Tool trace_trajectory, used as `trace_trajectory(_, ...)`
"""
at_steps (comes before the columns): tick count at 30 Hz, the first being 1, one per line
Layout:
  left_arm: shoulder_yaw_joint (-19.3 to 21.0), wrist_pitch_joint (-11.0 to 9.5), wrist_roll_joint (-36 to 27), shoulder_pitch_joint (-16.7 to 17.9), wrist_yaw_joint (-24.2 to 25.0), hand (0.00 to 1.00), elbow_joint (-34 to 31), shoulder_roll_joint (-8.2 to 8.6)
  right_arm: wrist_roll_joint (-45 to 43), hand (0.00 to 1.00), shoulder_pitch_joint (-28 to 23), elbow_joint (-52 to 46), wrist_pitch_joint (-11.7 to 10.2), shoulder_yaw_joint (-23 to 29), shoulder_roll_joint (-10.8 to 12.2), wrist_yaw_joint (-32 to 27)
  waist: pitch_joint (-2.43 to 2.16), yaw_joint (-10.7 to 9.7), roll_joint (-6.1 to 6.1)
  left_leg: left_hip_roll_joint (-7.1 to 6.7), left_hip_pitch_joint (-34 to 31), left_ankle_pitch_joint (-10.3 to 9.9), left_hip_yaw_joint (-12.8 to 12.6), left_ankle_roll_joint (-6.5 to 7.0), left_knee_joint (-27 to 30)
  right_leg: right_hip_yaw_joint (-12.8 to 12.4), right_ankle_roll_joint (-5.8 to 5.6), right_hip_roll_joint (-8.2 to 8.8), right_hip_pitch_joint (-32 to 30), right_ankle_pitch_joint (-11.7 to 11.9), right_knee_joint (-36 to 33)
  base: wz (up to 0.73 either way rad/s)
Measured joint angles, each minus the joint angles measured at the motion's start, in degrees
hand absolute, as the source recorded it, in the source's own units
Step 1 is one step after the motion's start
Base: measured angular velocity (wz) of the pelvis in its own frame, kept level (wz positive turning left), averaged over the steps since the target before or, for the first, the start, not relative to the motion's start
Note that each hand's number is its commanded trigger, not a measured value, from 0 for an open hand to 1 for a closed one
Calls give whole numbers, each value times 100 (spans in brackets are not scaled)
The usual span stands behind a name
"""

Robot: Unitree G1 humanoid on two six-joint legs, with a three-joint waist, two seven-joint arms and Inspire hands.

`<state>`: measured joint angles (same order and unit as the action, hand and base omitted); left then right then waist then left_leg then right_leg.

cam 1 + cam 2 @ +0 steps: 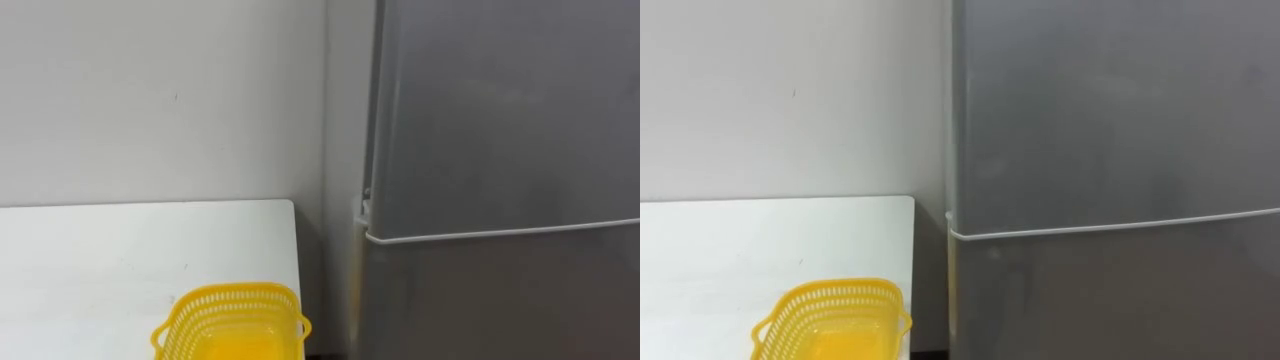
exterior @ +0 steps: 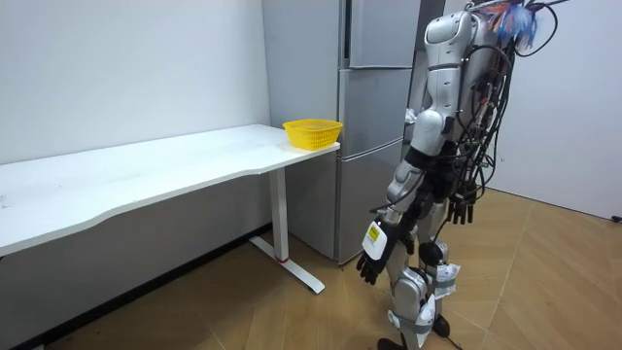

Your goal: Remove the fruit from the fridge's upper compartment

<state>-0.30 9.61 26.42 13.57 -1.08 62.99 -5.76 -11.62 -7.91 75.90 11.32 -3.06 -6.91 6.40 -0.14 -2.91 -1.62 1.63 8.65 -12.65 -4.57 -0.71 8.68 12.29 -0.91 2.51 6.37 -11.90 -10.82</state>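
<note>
A tall grey fridge (image 2: 374,107) stands before me, right of a white table. Its upper door (image 1: 500,110) is closed, and a pale seam (image 1: 500,235) parts it from the lower door (image 1: 1120,300), which is closed too. I stand a short step from the fridge, facing it, with both arms hanging. My left hand (image 2: 369,262) hangs low beside my leg with its fingers relaxed and nothing in it. Beside my hip, my right hand (image 2: 462,209) is open and empty as well.
A yellow mesh basket (image 1: 235,325) sits on the white table's (image 1: 100,260) corner nearest the fridge; it looks empty. A narrow gap separates table and fridge. A white wall (image 1: 150,100) rises behind the table. Wooden floor (image 2: 544,282) lies around me.
</note>
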Motion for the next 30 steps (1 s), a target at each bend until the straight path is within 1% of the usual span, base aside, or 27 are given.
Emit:
trace_trajectory(2,1,2,-42,-2,-6,0,0,-1,14,0,4,-1,1,-5,0,-17,0,23,-6,1,-2,0,-12,0,-7,-14,0,-3,-12,0,-1,-2)
trace_trajectory(6,23,4,-377,-2,-63,0,16,-20,29,0,30,25,2,-14,-2,-44,-1,62,-1,2,-8,0,-32,0,-4,-74,5,-11,-37,6,1,-7)
trace_trajectory(8,51,1,-813,-11,-114,0,102,-63,42,0,36,25,0,-12,-6,-50,-1,100,16,2,0,0,-39,1,-1,-99,5,-15,-36,10,7,-5)
trace_trajectory(11,247,-3,-1271,-2,-253,0,124,-65,68,0,47,18,-22,-6,-5,-121,7,157,46,-2,-2,-1,-41,1,3,-97,2,-10,-32,12,2,0)
trace_trajectory(12,257,-4,-1380,-2,-315,0,121,-72,70,0,57,23,-35,-5,-5,-152,12,160,53,-2,-1,-1,-48,1,3,-97,2,-10,-33,12,0,0)
trace_trajectory(13,284,-11,-1624,0,-451,0,109,-87,70,0,106,26,-71,12,-10,-209,24,168,71,-1,-2,-2,-48,4,3,-93,2,-9,-35,12,-5,0)
trace_trajectory(15,538,-40,-1946,1,-656,0,-6,-97,71,0,184,27,-162,109,-23,-273,46,169,98,3,-9,-8,-41,12,-5,-80,2,-10,-42,12,-5,5)
trace_trajectory(16,773,-145,-2253,-4,-820,0,-208,-98,71,0,227,30,-237,180,-27,-309,49,168,107,4,-31,-10,-17,14,-10,-60,1,-11,-51,21,4,10)
trace_trajectory(17,990,-275,-2567,-10,-986,0,-560,-98,55,0,255,30,-326,215,-27,-363,49,173,110,3,-55,-10,1,14,-2,-41,1,-10,-54,28,13,11)
trace_trajectory(18,1083,-362,-2713,-17,-1062,0,-742,-98,50,0,256,31,-358,228,-31,-400,48,182,112,3,-59,-9,2,14,2,-37,2,-11,-50,32,15,5)
trace_trajectory(19,1225,-586,-2951,-67,-1223,0,-1007,-101,57,0,246,36,-431,276,-55,-448,44,198,120,2,-60,-9,-1,14,4,-39,0,-11,-47,39,18,0)
trace_trajectory(20,1332,-762,-3226,-147,-1365,0,-1240,-104,66,0,230,24,-498,332,-82,-467,42,202,132,1,-59,-8,-4,14,0,-46,-3,-15,-39,51,10,-3)
trace_trajectory(23,1529,-973,-3774,-412,-1675,0,-1711,-102,44,0,207,3,-584,503,-122,-477,27,194,200,-6,-65,-7,-18,17,-9,-87,-6,-19,-30,71,7,-7)
trace_trajectory(24,1559,-1004,-3839,-449,-1755,0,-1830,-97,31,0,194,-10,-605,541,-123,-482,20,187,210,-8,-66,-7,-19,17,-10,-99,-6,-19,-38,71,3,-8)
trace_trajectory(25,1630,-1063,-4003,-487,-1938,0,-2121,-71,28,0,145,-68,-664,558,-124,-488,14,205,216,-7,-63,-7,-32,17,-11,-122,-6,-23,-55,70,-5,-13)
trace_trajectory(26,1642,-1224,-4197,-524,-2142,0,-2334,-60,34,0,99,-112,-718,559,-129,-499,13,241,216,-2,-45,-6,-76,17,-25,-137,-6,-29,-62,70,-5,-16)
trace_trajectory(27,1647,-1307,-4266,-556,-2242,0,-2386,-59,34,0,84,-118,-744,559,-135,-502,9,265,223,-1,-32,-7,-96,17,-31,-148,-6,-31,-61,70,-5,-16)
trace_trajectory(28,1673,-1420,-4374,-662,-2440,0,-2439,-59,33,0,54,-132,-776,559,-142,-511,6,315,228,-1,-24,-7,-128,17,-30,-162,-6,-29,-64,70,-5,-9)
trace_trajectory(29,1766,-1458,-4475,-742,-2634,0,-2565,-52,22,0,48,-134,-789,560,-140,-522,4,333,228,-1,-25,-7,-131,17,-31,-166,-6,-30,-62,70,12,-5)
trace_trajectory(30,1831,-1463,-4513,-752,-2726,0,-2682,-46,9,0,45,-131,-804,565,-139,-528,3,335,229,-1,-24,-7,-131,17,-31,-177,-6,-31,-66,70,13,0)
